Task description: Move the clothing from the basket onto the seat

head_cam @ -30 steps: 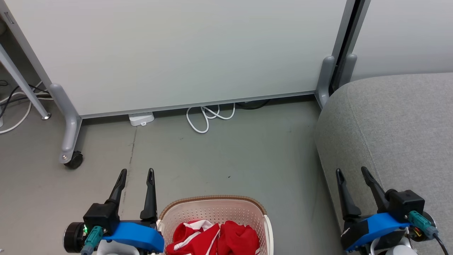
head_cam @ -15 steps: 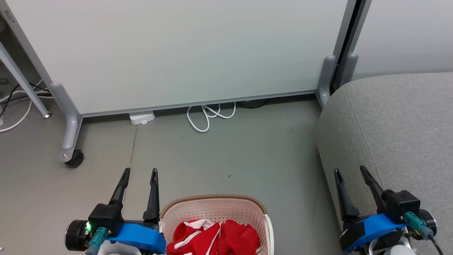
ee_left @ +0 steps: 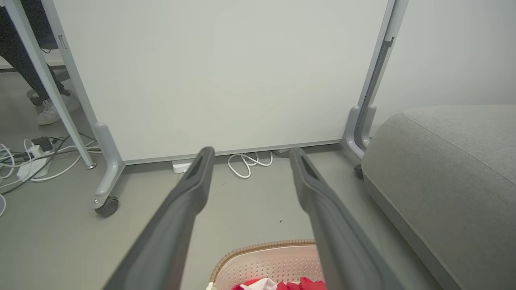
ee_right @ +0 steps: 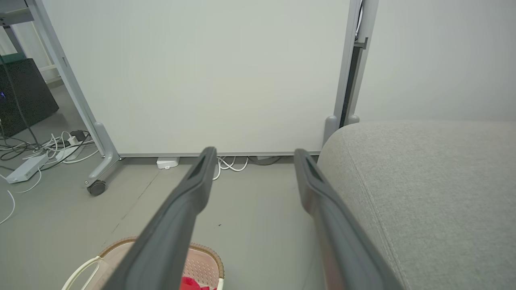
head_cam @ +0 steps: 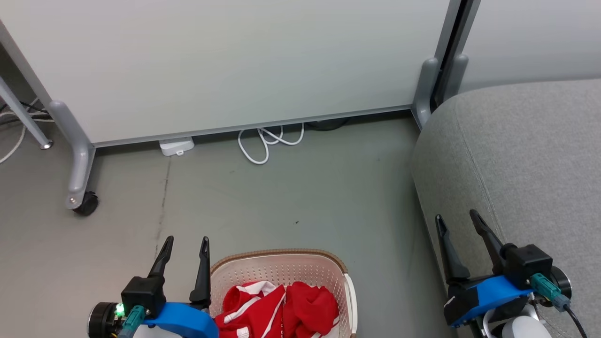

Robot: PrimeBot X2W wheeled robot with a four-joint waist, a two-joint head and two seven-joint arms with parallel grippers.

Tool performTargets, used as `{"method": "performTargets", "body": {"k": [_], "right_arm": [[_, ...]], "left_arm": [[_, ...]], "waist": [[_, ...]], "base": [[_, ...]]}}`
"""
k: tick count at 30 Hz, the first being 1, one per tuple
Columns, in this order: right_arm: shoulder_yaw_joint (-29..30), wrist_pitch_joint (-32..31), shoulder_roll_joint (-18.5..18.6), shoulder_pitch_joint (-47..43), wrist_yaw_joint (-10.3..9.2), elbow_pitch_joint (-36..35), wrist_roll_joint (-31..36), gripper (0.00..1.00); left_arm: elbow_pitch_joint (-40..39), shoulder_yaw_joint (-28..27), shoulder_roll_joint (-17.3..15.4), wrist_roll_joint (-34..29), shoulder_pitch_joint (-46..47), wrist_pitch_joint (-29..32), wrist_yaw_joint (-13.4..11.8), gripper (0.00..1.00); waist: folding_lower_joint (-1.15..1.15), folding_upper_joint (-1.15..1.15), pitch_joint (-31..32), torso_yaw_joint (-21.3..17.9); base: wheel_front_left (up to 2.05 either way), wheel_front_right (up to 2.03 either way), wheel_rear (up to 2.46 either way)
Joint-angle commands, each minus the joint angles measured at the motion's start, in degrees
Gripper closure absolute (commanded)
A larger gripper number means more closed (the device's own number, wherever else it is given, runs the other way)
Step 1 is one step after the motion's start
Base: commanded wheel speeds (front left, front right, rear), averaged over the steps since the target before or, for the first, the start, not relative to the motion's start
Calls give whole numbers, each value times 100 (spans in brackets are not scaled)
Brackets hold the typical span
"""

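I see a big white partition panel (head_cam: 235, 61) running across the back, standing on the grey floor (head_cam: 305, 197). The seat (head_cam: 526, 155) takes up my right side, its rounded corner close to the panel's right post. At the bottom centre the basket (head_cam: 281, 256) sits on the floor, apart from the seat. The clothing (head_cam: 281, 310) is bunched inside it, the striped piece left of the plain one. My left gripper (head_cam: 187, 239) hovers just beside the basket's left rim, jaws spread wide and empty. My right gripper (head_cam: 455, 214) shows against the seat's left edge, jaws likewise released, holding nothing. A white cable (head_cam: 263, 143) loops at the panel's foot, and a small black caster (head_cam: 87, 204) sits under its left leg.
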State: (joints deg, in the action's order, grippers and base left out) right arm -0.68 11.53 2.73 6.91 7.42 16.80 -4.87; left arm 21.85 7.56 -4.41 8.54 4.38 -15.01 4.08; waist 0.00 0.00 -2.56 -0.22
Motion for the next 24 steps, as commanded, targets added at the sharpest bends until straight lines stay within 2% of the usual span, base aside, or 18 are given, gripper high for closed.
{"method": "performTargets", "body": {"k": [1,9,16,24], "right_arm": [[-42,28,27,119,13,-69,-21,0],[-218,58,24,392,13,-274,-68,0],[-357,177,17,774,12,-463,-252,0],[-525,318,15,1253,13,-598,-497,0]], "left_arm": [[106,-27,-31,-10,123,-26,22,0],[1036,19,-117,65,562,-22,137,0],[2256,303,-270,-161,1406,209,194,0],[3356,592,-595,-419,2497,538,242,0]], "waist": [[0,0,-203,-172],[0,0,-956,-708],[0,0,-2073,-1229],[0,0,-3378,-1593]], "base": [[0,0,0],[0,0,0],[0,0,0],[0,0,0]]}}
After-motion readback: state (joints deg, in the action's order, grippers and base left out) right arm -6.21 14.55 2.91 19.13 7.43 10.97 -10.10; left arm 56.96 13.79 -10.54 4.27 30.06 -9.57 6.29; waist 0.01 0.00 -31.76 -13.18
